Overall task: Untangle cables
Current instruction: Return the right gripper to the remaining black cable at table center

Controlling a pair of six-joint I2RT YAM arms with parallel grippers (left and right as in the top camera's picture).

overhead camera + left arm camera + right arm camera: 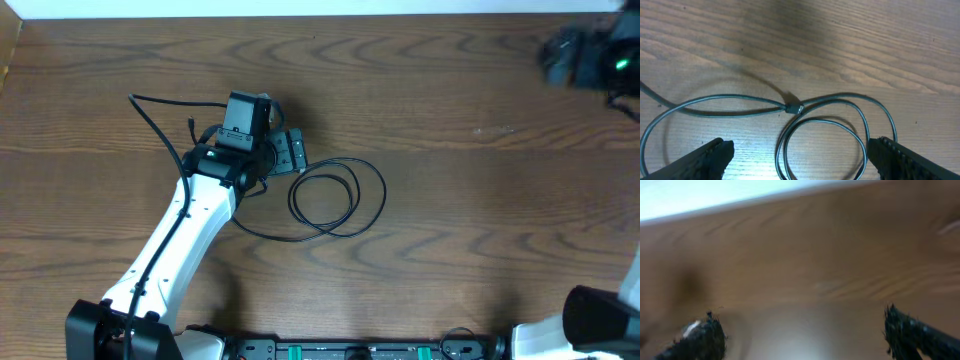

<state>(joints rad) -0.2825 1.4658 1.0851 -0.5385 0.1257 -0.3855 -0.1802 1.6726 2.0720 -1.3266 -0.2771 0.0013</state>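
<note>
Cable: a thin dark cable (340, 195) lies in loose overlapping loops at the middle of the overhead frame, on the wooden surface (480, 230). More than one cord is plain to see.
Crossing: at the centre of the left wrist frame the strands meet at a small crossing (794, 107); plug or knot, I cannot tell.
Left claw: the left claw (800, 152) is spread wide and empty, one finger on each side of the lower loop.
Why there: probably lined up so that closing catches a strand near the crossing.
Right claw: the right claw (805, 335) is wide open, holds nothing, and is moving fast over bare blurred wood, clear of the work.
</note>
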